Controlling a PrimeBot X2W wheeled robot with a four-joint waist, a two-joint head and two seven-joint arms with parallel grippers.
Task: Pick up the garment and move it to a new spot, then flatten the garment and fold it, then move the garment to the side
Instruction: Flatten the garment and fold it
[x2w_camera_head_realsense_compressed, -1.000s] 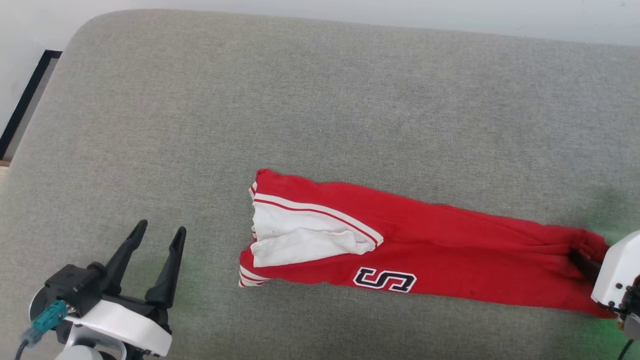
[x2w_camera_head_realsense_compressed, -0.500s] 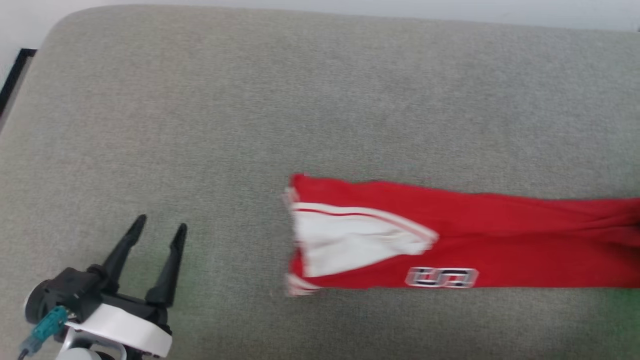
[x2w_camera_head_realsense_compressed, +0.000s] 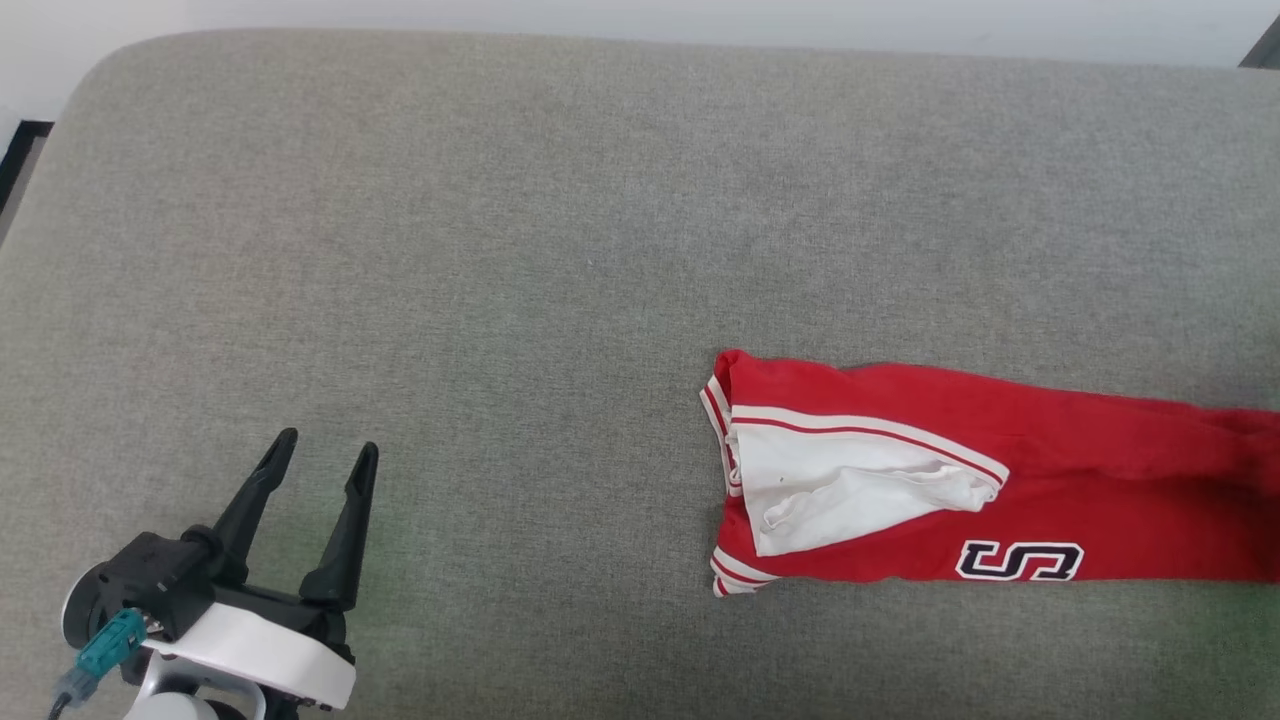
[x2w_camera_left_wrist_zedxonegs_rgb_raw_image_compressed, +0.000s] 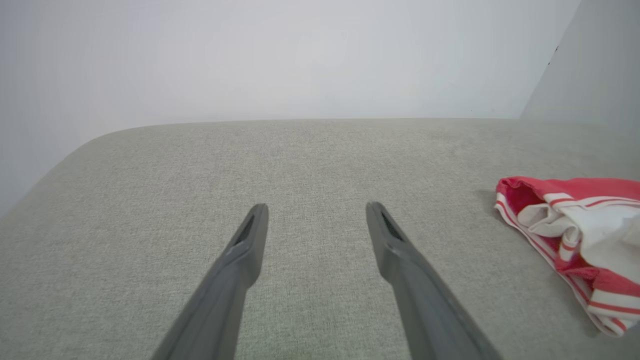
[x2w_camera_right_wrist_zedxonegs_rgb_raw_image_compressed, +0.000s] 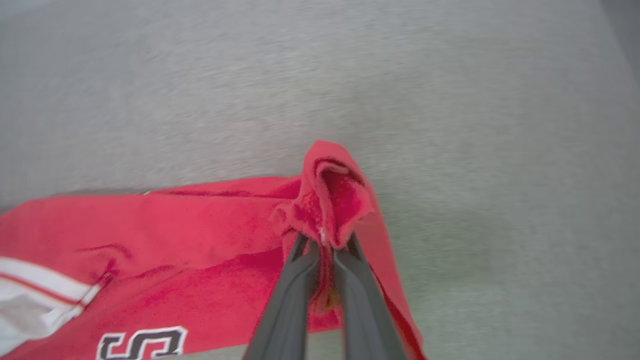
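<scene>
Head view: shows the garment (x2w_camera_head_realsense_compressed: 1100, 470) stretched in a long narrow band on the right of the grey upholstered surface (x2w_camera_head_realsense_compressed: 500, 250), white sleeve end and dark letter up, far end running off the right edge. Shows the left gripper (x2w_camera_head_realsense_compressed: 328, 442) at lower left, fingers spread wide, holding nothing, well apart from the cloth. Right wrist view: has the right gripper (x2w_camera_right_wrist_zedxonegs_rgb_raw_image_compressed: 326, 245) pinched shut on a bunched red edge.

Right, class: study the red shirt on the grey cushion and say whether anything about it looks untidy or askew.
The garment lies as a long narrow strip, not flat; its white sleeve spills crumpled from one end, and the other end is bunched in the shut right gripper.
</scene>
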